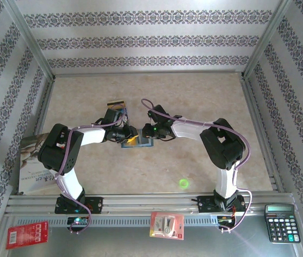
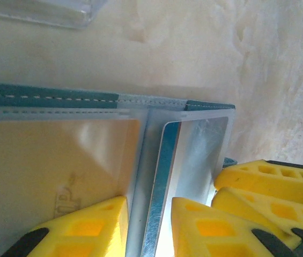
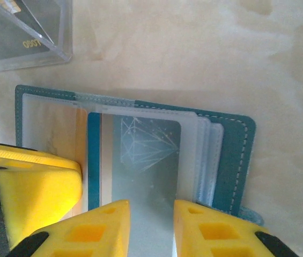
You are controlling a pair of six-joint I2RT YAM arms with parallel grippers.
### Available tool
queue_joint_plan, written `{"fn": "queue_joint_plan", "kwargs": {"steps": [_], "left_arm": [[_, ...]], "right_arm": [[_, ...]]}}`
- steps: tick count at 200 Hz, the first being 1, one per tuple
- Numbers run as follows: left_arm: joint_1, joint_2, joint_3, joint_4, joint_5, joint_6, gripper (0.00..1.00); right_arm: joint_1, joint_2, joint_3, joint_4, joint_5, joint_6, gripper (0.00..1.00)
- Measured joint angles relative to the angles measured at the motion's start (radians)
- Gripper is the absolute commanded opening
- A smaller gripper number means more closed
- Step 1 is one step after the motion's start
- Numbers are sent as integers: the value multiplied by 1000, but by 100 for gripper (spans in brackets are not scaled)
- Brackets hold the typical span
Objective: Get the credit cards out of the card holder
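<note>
The slate-blue card holder (image 1: 139,140) lay open mid-table (image 1: 194,96), its clear sleeves showing a tan card (image 2: 33,160) and a silvery card (image 3: 151,155). The left gripper (image 2: 148,201) had narrow jaws around 1 upright sleeve, and whether it gripped could not be told. The right gripper (image 3: 151,203) had jaws slightly apart above the silvery card.

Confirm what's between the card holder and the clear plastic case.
Nothing; bare tabletop separates the card holder and the clear plastic case, per the right wrist view.

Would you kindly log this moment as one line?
left gripper: straddling raised sleeve | right gripper: open over silvery card | card holder: open on table
</note>
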Motion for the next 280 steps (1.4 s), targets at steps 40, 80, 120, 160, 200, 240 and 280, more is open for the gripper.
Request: {"fn": "queue_joint_plan", "kwargs": {"steps": [40,80,120,160,200,240,280], "left_arm": [[9,0,0,0,0,0,27],[9,0,-1,0,1,1,26],[9,0,-1,0,2,1,23],[9,0,-2,0,3,3,23],[9,0,-2,-2,3,7,22],[9,0,-2,-4,3,8,21],[9,0,-2,-4,5,8,19]], "right_arm": [[-8,1,0,-1,-1,0,28],[-8,11,0,0,-12,-2,25],[-8,17,2,-1,-19,-3,24],[-8,13,2,-4,-11,-7,24],[-13,-12,2,-8,-13,-19,23],[-14,-12,2,-8,-23,-22,22],[-14,-5,2,-9,-29,-22,20]]}}
